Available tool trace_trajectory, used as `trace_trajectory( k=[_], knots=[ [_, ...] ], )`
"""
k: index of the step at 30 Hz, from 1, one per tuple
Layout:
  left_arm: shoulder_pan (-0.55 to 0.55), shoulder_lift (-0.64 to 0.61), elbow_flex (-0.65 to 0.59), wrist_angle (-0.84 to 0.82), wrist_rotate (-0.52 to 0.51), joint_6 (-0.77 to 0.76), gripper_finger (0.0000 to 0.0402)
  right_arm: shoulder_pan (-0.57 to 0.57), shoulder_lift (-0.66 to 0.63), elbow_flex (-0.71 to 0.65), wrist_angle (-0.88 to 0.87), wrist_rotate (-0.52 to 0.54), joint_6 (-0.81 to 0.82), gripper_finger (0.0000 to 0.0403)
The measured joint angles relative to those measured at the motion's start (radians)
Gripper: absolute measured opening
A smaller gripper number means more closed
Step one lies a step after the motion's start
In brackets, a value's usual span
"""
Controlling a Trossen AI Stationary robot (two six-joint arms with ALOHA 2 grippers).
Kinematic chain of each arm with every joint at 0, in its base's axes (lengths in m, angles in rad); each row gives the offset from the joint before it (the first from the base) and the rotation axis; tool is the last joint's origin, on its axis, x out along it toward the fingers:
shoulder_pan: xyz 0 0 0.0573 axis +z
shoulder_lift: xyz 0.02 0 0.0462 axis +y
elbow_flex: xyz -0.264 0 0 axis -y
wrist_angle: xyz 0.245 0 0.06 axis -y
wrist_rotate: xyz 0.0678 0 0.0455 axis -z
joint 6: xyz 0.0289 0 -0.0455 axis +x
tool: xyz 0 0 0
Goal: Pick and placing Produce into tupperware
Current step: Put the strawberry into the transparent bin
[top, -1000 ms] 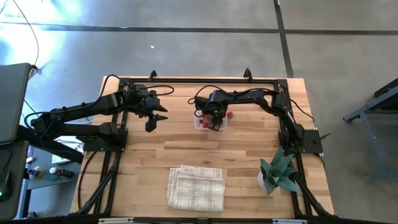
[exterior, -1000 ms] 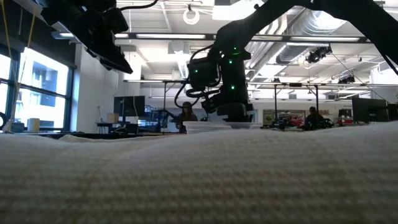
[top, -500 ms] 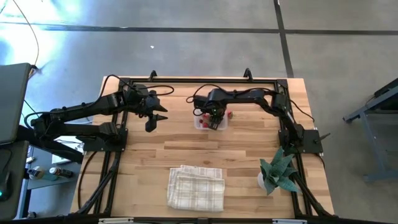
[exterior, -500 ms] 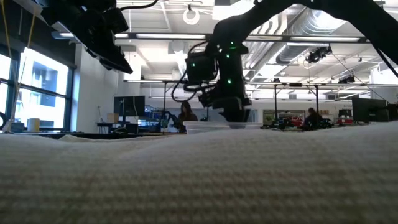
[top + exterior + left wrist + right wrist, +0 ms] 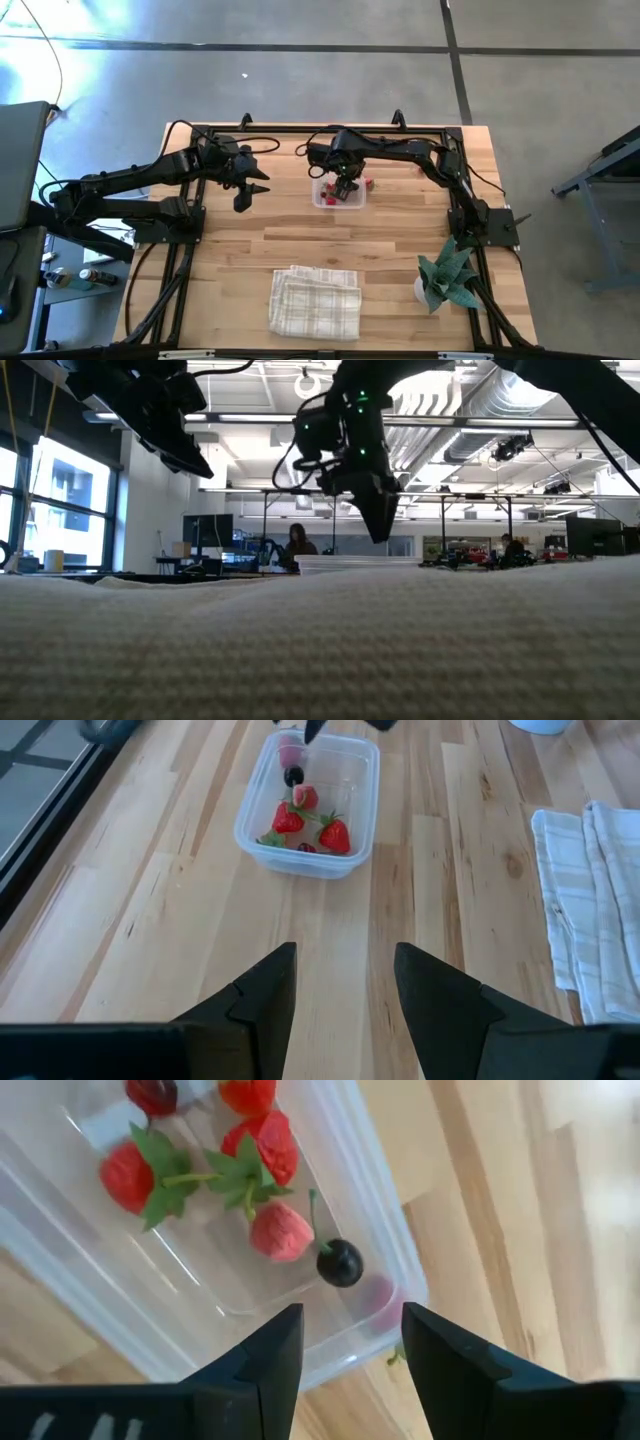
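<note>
At the far middle of the table sits the tupperware (image 5: 338,195), a clear box already holding several pieces of produce (image 5: 312,820): red strawberries with green tops, a pale pink piece and a dark cherry (image 5: 340,1263). The right gripper (image 5: 345,186) hangs just above the box, its fingers spread apart with nothing between them, so a piece looks to have been let go inside; the step in hand is the release over the box. A little more red shows on the wood just beside the box's far right corner (image 5: 368,184), which I take for produce not yet collected. The next move likely calls for the right arm to lift clear of the rim without nudging the light box, then go to that piece and close on it gently. The left gripper (image 5: 243,190) waits in the air well to the left, fingers released and empty. A folded cloth (image 5: 315,301) lies near the front edge, a plant (image 5: 447,278) at the right.
</note>
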State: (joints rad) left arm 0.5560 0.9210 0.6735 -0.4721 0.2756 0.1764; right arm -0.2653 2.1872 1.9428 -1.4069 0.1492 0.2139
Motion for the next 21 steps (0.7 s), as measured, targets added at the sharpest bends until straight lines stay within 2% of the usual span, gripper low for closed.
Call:
trace_trajectory(
  k=[6, 15, 21],
  knots=[
    [0.000, 0.000, 0.000, 0.000, 0.000, 0.000, 0.0159, -0.014, -0.001, 0.076, -0.079, -0.026, 0.014, 0.0163],
    [0.000, 0.000, 0.000, 0.000, 0.000, 0.000, 0.0159, -0.091, -0.060, 0.083, -0.132, -0.048, -0.056, 0.0163],
    [0.000, 0.000, 0.000, 0.000, 0.000, 0.000, 0.0159, -0.152, -0.163, -0.008, -0.098, -0.048, -0.110, 0.0163]
  ],
)
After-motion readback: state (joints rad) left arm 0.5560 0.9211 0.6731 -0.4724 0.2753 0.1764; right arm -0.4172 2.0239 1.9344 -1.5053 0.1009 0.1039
